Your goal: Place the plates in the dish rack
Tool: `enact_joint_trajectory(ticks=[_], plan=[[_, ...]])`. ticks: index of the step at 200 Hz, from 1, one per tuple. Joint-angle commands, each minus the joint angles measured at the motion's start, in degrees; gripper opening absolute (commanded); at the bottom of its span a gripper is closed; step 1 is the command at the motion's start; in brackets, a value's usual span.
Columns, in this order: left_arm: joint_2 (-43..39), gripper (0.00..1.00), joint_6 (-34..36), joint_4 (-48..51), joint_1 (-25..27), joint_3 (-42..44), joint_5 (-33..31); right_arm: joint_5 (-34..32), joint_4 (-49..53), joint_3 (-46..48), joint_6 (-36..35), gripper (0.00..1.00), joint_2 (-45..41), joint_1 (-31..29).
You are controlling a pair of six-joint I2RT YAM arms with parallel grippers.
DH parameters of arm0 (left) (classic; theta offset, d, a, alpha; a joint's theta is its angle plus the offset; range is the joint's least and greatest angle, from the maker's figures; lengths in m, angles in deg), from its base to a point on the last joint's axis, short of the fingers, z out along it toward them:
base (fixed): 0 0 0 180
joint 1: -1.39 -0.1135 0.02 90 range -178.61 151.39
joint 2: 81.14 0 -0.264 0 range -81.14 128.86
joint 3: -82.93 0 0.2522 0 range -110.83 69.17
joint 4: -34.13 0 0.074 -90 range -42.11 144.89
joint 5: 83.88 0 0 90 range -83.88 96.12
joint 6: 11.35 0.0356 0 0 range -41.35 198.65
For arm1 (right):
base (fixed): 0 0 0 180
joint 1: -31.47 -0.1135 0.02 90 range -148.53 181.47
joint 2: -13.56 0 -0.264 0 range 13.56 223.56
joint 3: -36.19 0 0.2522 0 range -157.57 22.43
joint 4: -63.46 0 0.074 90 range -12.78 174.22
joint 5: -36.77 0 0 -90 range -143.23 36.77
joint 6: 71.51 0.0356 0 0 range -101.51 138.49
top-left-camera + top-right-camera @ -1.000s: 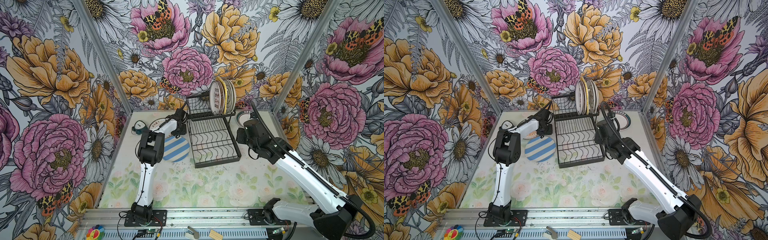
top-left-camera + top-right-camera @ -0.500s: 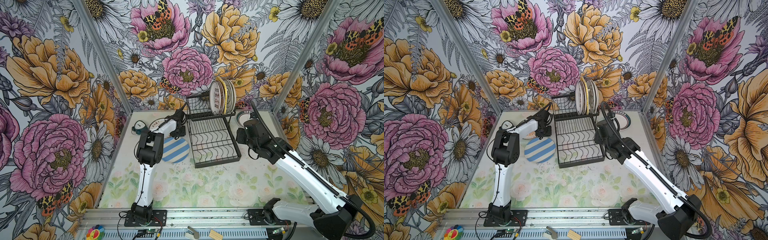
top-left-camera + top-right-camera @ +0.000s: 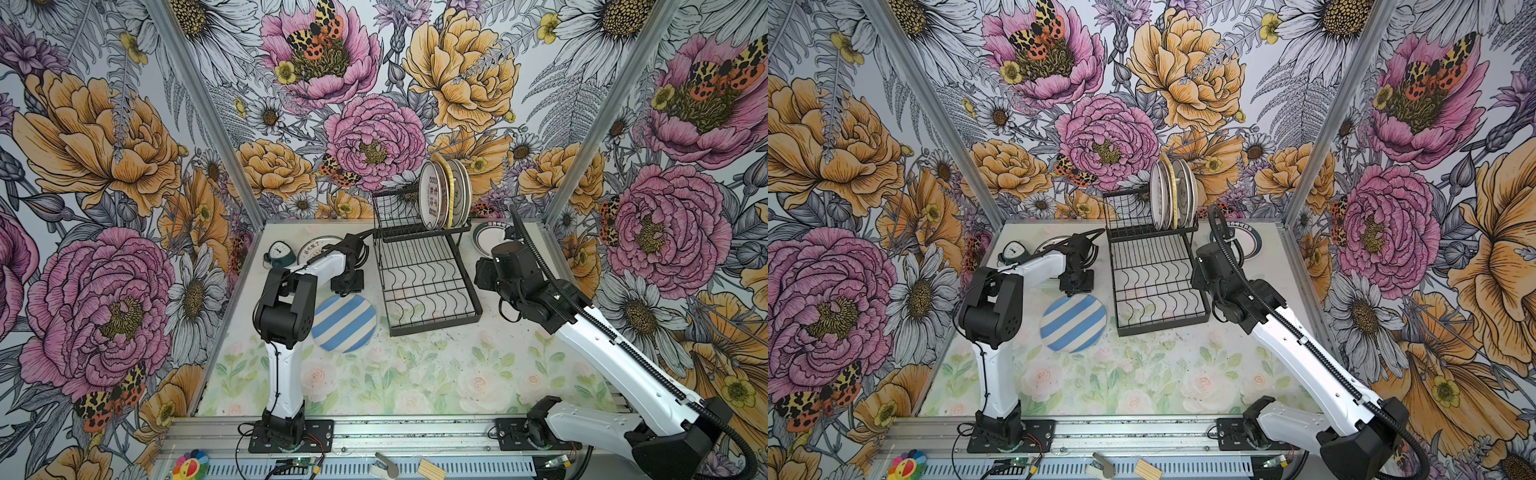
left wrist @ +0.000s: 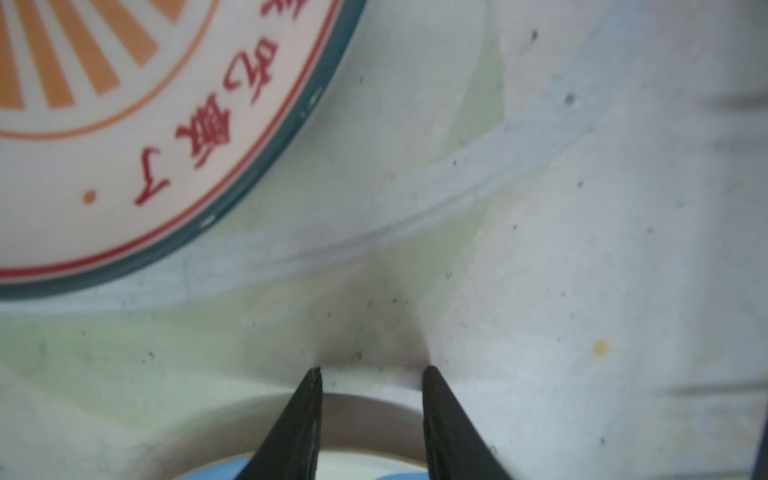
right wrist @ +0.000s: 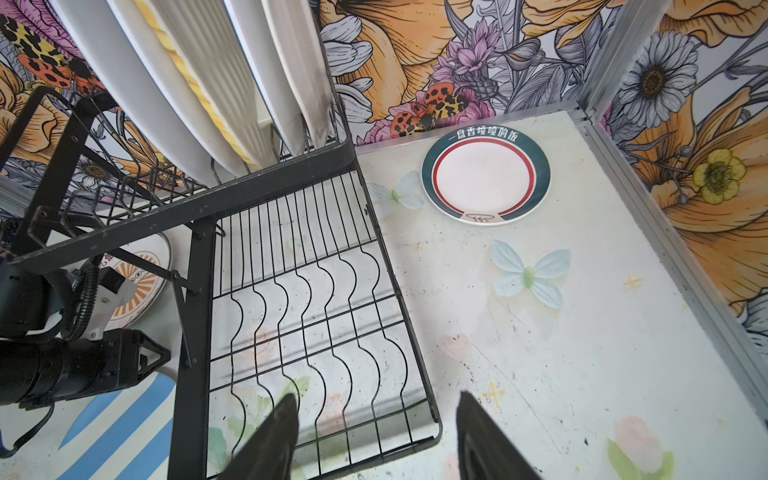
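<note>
The blue-and-white striped plate (image 3: 344, 323) (image 3: 1073, 324) lies flat left of the black wire dish rack (image 3: 436, 328) (image 5: 195, 311). My left gripper (image 3: 348, 287) (image 4: 372, 370) is open, its tips on the table just past that plate's far rim (image 4: 365, 415), gripping nothing. A white plate with red characters (image 3: 312, 250) (image 4: 124, 166) lies beyond it. Several plates (image 3: 442, 195) (image 5: 166, 83) stand upright on the rack's upper shelf. A green-rimmed plate (image 3: 490, 239) (image 5: 485, 178) lies flat at the back right. My right gripper (image 3: 482, 276) (image 5: 376, 401) hangs open and empty above the near right corner of the rack's lower tray.
A small teal alarm clock (image 3: 279, 253) stands at the back left beside the red-character plate. Flowered walls close in the table (image 3: 415, 386) on three sides. The rack's lower tray (image 5: 299, 291) holds no plates.
My left arm has drawn back toward the near side, and the striped plate has slid that way with it. The left jaws have narrowed a touch. The right arm has moved only slightly.
</note>
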Motion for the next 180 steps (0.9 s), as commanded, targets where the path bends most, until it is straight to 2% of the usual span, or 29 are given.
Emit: enact_joint_trajectory(ticks=[1,53,88,104,141,158,180], plan=[[-4.3,0.4,-2.2,0.9,1.2,4.5,1.3,0.1,-0.1,0.7,1.3,0.61,-1.5,-1.1],[-14.2,0.4,-5.1,1.0,2.6,14.2,3.3,-0.4,-0.2,1.4,2.0,0.61,-1.7,-3.6],[-19.3,0.41,-5.9,0.9,1.6,17.7,3.6,-0.3,-0.1,2.2,2.7,0.61,-1.8,-4.9],[-22.2,0.48,-6.0,0.8,0.9,18.5,4.0,0.4,-0.1,2.9,2.9,0.61,-2.0,-5.3],[-32.5,0.8,-8.2,-2.6,-4.4,25.3,8.6,2.5,-0.1,5.3,4.4,0.61,-3.7,-5.8],[-37.2,0.88,-9.5,-5.1,-9.2,30.5,11.9,3.3,0.0,6.3,4.9,0.61,-4.7,-5.9],[-41.5,0.93,-9.2,-5.6,-13.3,34.8,12.0,3.9,0.0,7.2,5.2,0.62,-5.5,-5.9]])
